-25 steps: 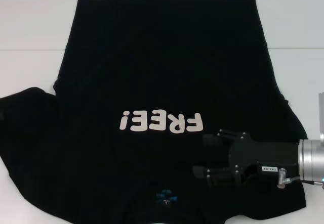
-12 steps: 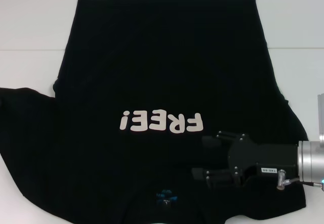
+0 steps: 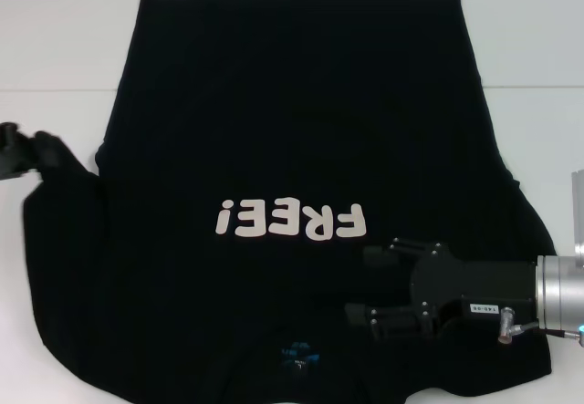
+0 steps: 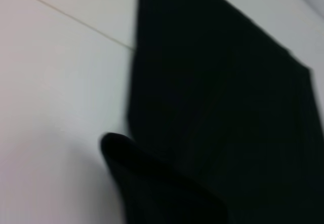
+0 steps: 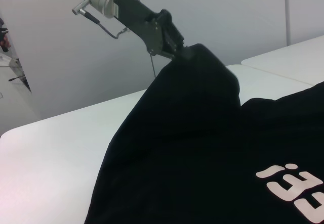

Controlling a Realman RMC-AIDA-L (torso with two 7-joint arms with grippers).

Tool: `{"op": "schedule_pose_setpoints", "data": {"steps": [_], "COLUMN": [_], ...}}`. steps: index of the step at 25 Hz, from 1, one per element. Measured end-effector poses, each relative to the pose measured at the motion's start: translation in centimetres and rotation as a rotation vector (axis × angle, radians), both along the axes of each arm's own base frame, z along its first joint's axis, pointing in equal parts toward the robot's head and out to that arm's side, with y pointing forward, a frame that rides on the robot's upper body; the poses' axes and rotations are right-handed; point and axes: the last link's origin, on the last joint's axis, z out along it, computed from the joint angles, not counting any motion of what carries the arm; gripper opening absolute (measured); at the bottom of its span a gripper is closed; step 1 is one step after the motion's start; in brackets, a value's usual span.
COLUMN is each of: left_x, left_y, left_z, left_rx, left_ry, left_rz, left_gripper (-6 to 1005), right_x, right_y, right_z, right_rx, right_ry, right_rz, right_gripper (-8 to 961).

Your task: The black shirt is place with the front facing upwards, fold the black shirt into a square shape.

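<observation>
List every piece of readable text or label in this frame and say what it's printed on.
"FREE!" in chunky white letters on the front of the black shirt, seen upside down in the head view.
Small blue neck label on the shirt: too small to read.
Small white label on the right gripper body: too small to read.

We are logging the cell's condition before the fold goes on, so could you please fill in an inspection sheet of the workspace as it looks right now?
Surface: white table, bare around the cloth.
Job's things: black shirt lies front up, "FREE!" lettering showing; the sleeve on the robot's left is lifted off the table.
Clutter: nothing seen.
Grippers: left gripper shut on the raised sleeve; right gripper open, over the shirt below the lettering.
Cables: a thin cable hangs beside the left wrist.
Surroundings: plain pale wall behind the table.
</observation>
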Motion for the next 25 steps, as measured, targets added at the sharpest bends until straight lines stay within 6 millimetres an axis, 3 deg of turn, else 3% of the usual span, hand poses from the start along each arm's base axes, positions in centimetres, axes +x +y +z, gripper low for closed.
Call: {"op": "schedule_pose_setpoints", "data": {"steps": [6, 15, 23, 25], "left_x": [1.7, 1.5, 2.7, 2.6], "left_y": [0.2, -0.7, -1.6, -1.8], "left_z": [-3.4, -8.8, -10.3, -10.3], "left_rx": [-0.040, -0.099, -0.082, -0.076], "left_ry": [-0.106, -0.170, -0.280, -0.280], "left_rz": [-0.028, -0.043, -0.133, -0.160], "left_gripper": [56, 64, 71, 148], "right_x": [-0.1, -0.4, -0.5, -0.4], "right_y": [0.1, 0.2, 0.4, 0.4], "right_z": [0.0, -0.2, 0.0, 0.0], "right_rx": [-0.001, 0.000, 0.012, 0.014], "right_ry": [0.001, 0.013, 0.020, 0.019], "right_rz": [0.003, 0.001, -0.003, -0.004], "right_gripper": [942, 941, 941, 941]}}
